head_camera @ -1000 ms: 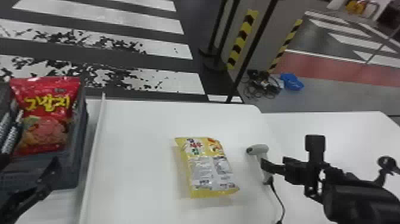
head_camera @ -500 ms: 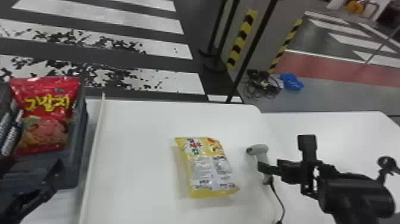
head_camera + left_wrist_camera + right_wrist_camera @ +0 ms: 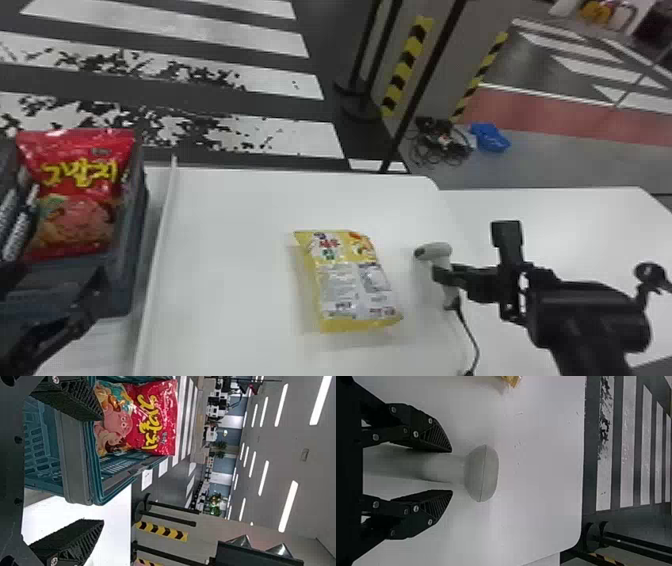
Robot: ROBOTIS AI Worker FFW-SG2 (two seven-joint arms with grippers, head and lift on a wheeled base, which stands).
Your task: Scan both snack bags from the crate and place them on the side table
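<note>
Reaching in from the right, my right claw [image 3: 442, 274] is at the scanner [image 3: 434, 251] on the white table [image 3: 240, 260]. Its two fingers stand apart, closing, with the scanner's handle between them and the rounded head out past their tips. I can see a gap between the handle and one finger; whether the other touches, I cannot tell. A dark cable [image 3: 470, 335] runs from the foot of the handle over the table.

The yellow snack bag [image 3: 350, 280] lies flat on that table, printed panels up, near the scanner but apart from it, on the side towards my left. The red snack bag [image 3: 80, 190] is in the crate [image 3: 132, 245], standing up with its top above the rim and its picture of food lower down. Some dark packets [image 3: 20, 225] with pale print sit in the crate beside it.

My left claw [image 3: 62, 274] is at the near side of the crate, its fingers spread wide and grasping nothing. In my left wrist view one finger overlaps the crate close to the red bag; I cannot tell if it touches. The other is over white tabletop.

A thin raised strip [image 3: 157, 240] runs between the crate and the yellow bag. Past the tables, the floor has worn white stripes [image 3: 210, 132], and a blue thing [image 3: 490, 137] lies beside a tangle of cables [image 3: 440, 142].
</note>
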